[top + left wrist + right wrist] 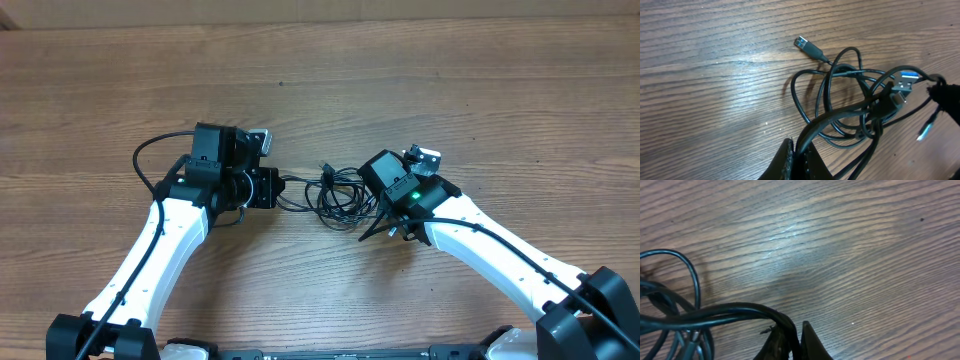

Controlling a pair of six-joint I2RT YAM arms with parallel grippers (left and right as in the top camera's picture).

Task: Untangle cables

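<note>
The cables (337, 192) lie as a tangle of thin black loops on the wooden table (320, 80), between my two arms. In the left wrist view the loops (840, 100) spread across the wood, with one plug end (805, 44) free at the top and a blue-tipped plug (903, 84) at the right. My left gripper (277, 190) (801, 156) is shut on a strand at the tangle's left side. My right gripper (374, 212) (792, 339) pinches a bunch of strands (715, 314) at the tangle's right side.
Thicker black arm cables loop beside the left arm (150, 160) and run along the right arm (500, 240). Bare wood surrounds the tangle on the far side.
</note>
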